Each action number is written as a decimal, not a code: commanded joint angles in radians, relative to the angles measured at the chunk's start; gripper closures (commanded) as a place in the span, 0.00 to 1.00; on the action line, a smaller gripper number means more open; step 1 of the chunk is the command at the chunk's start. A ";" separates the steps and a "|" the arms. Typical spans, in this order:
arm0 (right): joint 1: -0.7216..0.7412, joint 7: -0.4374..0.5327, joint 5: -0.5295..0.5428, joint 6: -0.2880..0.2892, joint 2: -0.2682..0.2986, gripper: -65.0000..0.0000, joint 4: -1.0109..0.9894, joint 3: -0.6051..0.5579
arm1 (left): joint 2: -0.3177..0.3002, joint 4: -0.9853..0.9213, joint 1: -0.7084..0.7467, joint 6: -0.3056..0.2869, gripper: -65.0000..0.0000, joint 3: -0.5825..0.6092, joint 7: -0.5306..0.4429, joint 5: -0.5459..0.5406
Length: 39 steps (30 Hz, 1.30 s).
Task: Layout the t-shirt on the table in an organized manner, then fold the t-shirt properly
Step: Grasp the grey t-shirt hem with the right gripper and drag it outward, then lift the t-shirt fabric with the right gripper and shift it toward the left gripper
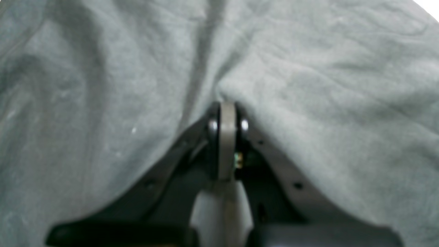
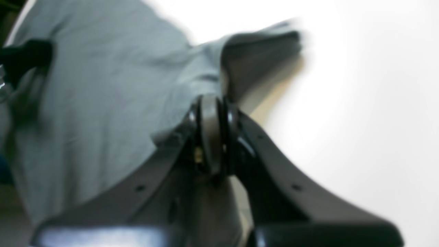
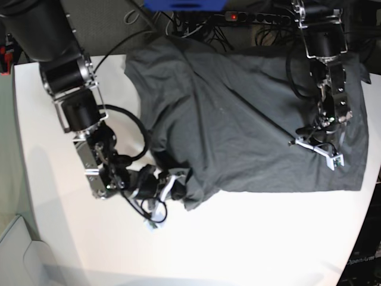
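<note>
1. Layout stage, not finished. The t-shirt (image 3: 250, 113) lies mostly spread across the far-right part of the table (image 3: 238, 244), but its near-left corner is bunched and a long crease runs diagonally through the body. No fold made yet, as far as I can judge.
2. Left to do: flatten that corner, pull out the crease, then fold.
3. Right gripper (image 2: 212, 103), at the bunched near-left corner: jaws closed, pinching a lifted flap of cloth.
4. Left gripper (image 1: 227, 104), on the right side of the shirt: jaws closed, clamped on a ridge of fabric mid-panel; cloth tents up around it.
</note>
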 commanded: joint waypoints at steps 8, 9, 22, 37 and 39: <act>0.148 0.040 -0.037 0.004 0.065 1.00 -0.032 0.011 | -0.003 0.005 -0.008 -0.001 1.00 0.003 0.024 0.001; 0.159 0.042 -0.065 0.004 0.063 1.00 -0.059 0.012 | -0.003 0.005 -0.008 -0.001 1.00 0.003 0.024 -0.003; 0.179 0.171 -0.255 0.006 0.021 0.45 -0.182 0.012 | -0.003 0.005 -0.008 -0.001 1.00 0.001 0.024 0.001; 0.081 0.097 -0.246 0.010 0.019 0.37 -0.165 0.014 | -0.011 0.005 -0.008 -0.001 1.00 0.000 0.024 -0.001; 0.045 0.092 -0.246 0.010 0.024 0.47 -0.122 0.014 | -0.011 0.005 -0.008 -0.001 1.00 0.000 0.024 -0.003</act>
